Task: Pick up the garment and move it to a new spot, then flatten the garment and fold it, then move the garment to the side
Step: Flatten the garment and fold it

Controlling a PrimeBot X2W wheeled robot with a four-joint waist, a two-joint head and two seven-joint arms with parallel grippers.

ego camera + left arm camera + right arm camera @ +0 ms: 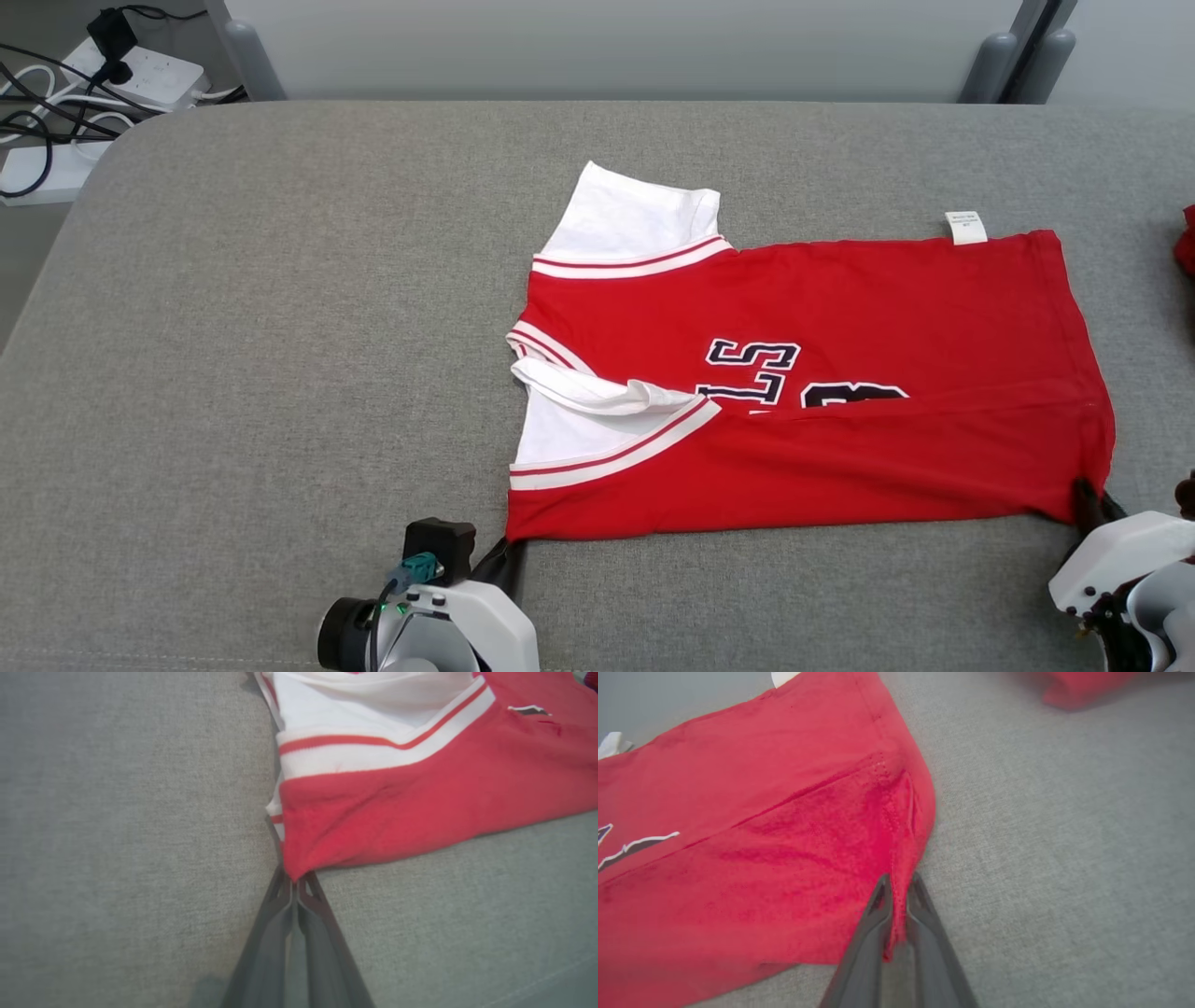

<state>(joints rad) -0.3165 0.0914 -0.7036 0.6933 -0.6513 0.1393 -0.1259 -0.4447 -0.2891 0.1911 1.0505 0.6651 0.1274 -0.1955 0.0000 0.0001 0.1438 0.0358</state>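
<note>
Left gripper (294,879), 7 o'clock: fingers clamped together on the near shoulder corner of the garment (812,411). Right gripper (899,884), 4 o'clock: fingers nipping the near hem corner. Garment: red jersey, part-folded on grey tabletop (280,327), centre towards 3 o'clock. Likely soft, light, limp; best held by its corners.

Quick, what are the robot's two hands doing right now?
Left gripper: closed, pinching the jersey at its near sleeve-end corner.
Right gripper: closed on the jersey's near hem corner.
</note>
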